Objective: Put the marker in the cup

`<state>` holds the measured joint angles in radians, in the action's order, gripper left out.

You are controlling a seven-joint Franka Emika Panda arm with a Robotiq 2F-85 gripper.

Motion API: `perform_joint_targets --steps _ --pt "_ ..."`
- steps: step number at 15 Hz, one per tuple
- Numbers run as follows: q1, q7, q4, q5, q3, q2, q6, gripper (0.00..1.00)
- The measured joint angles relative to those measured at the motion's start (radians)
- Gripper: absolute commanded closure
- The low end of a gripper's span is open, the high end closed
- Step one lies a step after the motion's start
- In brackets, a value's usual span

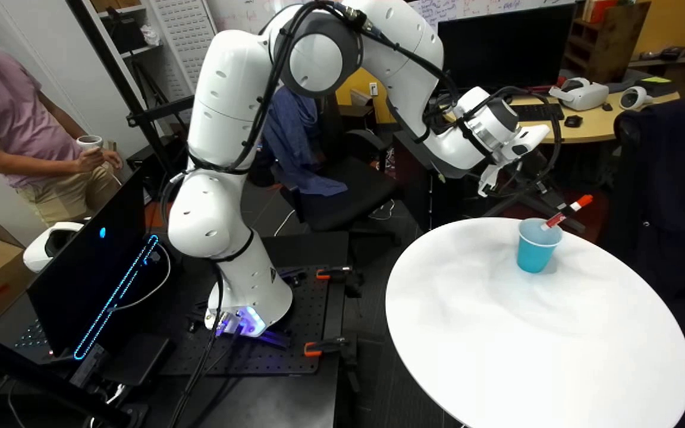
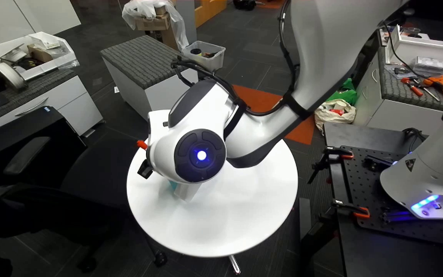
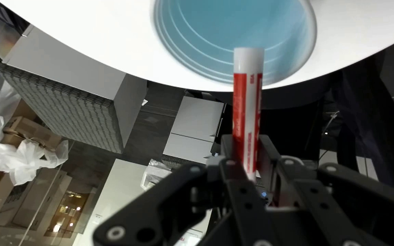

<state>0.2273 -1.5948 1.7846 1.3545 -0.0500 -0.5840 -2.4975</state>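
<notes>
The marker (image 1: 567,212) is red and white with a red end up, and it is tilted. My gripper (image 3: 247,150) is shut on it; in the wrist view the marker (image 3: 247,99) stands between both fingertips, its white end pointing away. The light-blue cup (image 1: 534,252) stands upright on the round white table (image 1: 497,339). In the wrist view the white end overlaps the mouth of the cup (image 3: 224,24); I cannot tell whether it is below the rim. In an exterior view the arm hides most of the cup (image 2: 172,184), and only the red end of the marker (image 2: 142,144) shows.
The cup is near the table's edge. A dark chair (image 2: 90,184) stands beside the table. A desk (image 1: 604,119) with a monitor (image 1: 503,53) and headset (image 1: 580,95) is behind. The arm's base is on a black bench (image 1: 295,386).
</notes>
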Motion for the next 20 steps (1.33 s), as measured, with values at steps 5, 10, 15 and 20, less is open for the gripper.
perform_joint_targets --steps 5,10,15,20 --pt "-0.045 -0.069 0.005 0.057 0.021 -0.015 -0.045 0.95" --pt "-0.058 -0.17 0.017 0.16 0.022 -0.031 -0.048 0.95" --pt "-0.058 -0.228 0.045 0.219 0.012 -0.035 -0.048 0.58" --pt "-0.058 -0.235 0.058 0.226 0.001 -0.036 -0.046 0.26"
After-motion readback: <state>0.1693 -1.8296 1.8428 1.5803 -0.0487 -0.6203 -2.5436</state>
